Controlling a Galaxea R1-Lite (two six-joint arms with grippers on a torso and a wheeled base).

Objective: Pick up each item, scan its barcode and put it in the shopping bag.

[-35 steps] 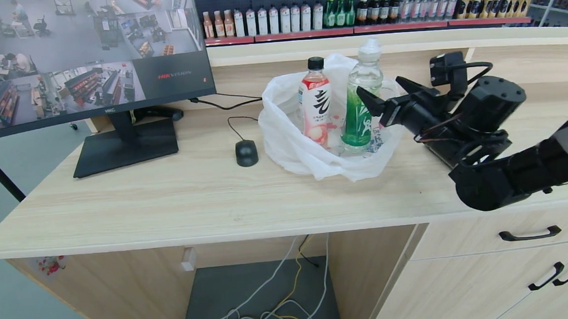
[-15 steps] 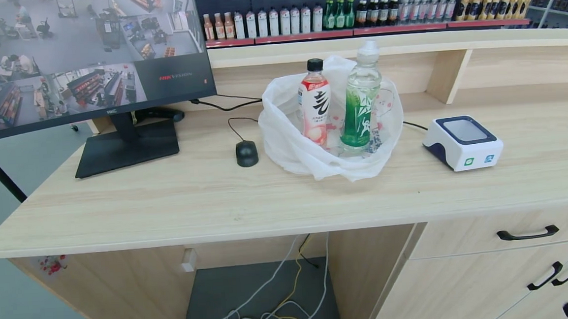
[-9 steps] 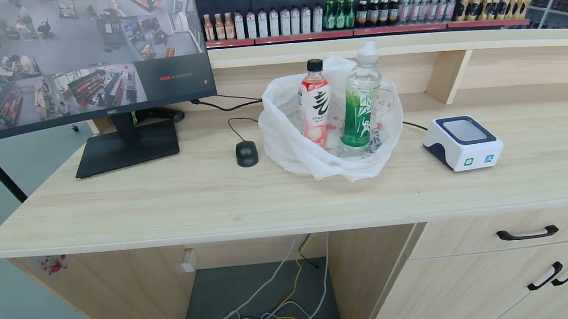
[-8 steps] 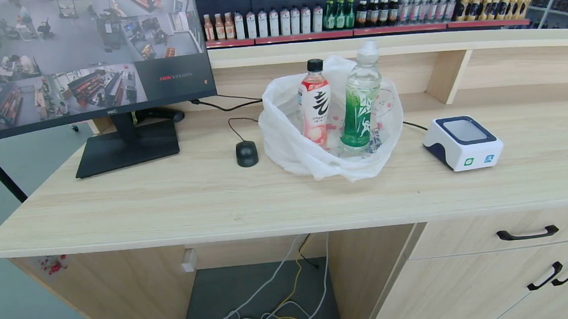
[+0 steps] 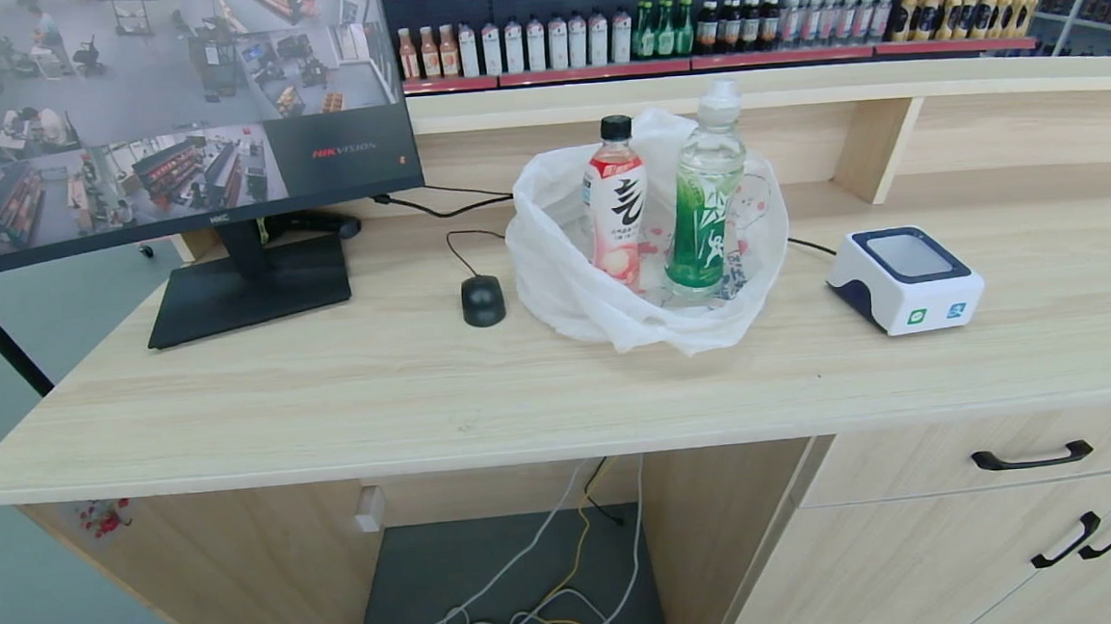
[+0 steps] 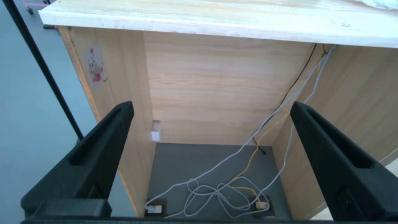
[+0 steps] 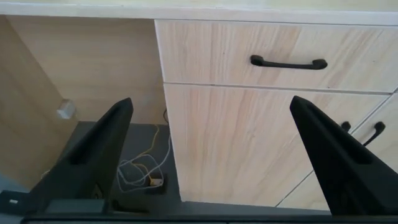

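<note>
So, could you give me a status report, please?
Left end effector open, empty, just above counter level. Right end effector open, empty, facing drawers. Pink bottle and green bottle standing in shopping bag. Nothing blocking the bag.

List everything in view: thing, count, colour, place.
counter: one, light wood, across the view.
shopping bag: one, white, mid-counter.
pink-label bottle: one, black cap, upright in the bag.
green-label bottle: one, white cap, upright in the bag.
scanner: one, white and dark blue, right of the bag.
mouse: one, black, left of the bag.
monitor: one, black, counter's left end.
drawer handles: three, black, below the counter at right.
cables: several, white and yellow, floor under the counter.
shelf bottles: one row, mixed colours, behind the counter.
left gripper: one, black, jaws open, facing the cables.
right gripper: one, black, jaws open, facing the drawers.
</note>
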